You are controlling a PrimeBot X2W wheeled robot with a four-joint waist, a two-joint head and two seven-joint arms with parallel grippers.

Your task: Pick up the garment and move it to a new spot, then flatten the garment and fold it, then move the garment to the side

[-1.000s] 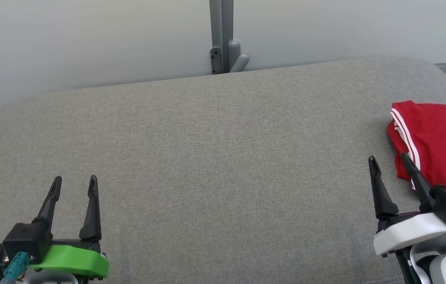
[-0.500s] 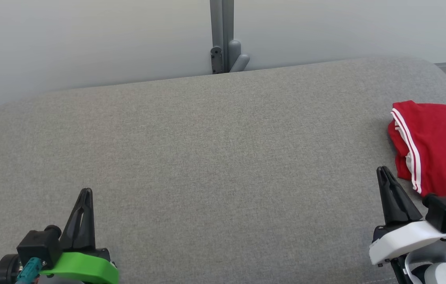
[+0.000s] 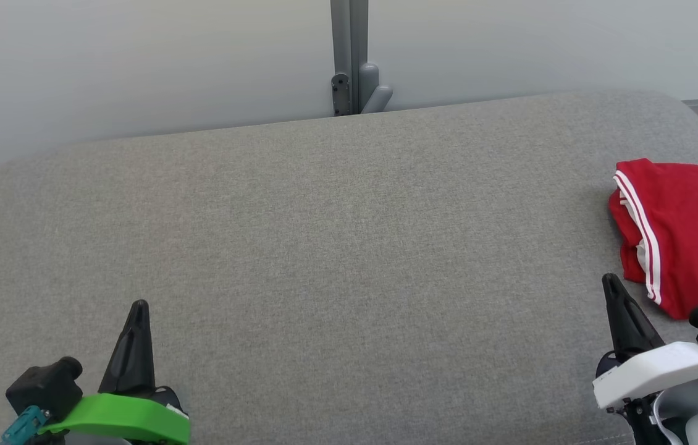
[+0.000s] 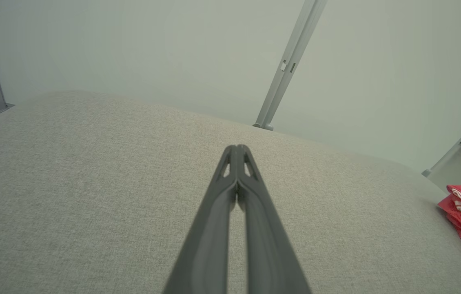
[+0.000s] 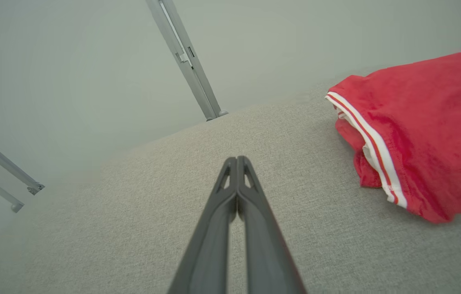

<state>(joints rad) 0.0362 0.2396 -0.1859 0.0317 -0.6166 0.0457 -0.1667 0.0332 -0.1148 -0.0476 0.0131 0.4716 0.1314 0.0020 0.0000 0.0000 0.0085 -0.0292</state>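
Left end effector (image 3: 138, 308) and right end effector (image 3: 609, 283) just went from spread to pressed together; folded red white-striped garment (image 3: 689, 235) lies right on grey fabric bench (image 3: 349, 247); I judge it delivered.

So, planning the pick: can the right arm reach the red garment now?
Probably yes: the right gripper sits close beside the garment, with bare grey cushion between them. Its jaws are shut, so they must open first.
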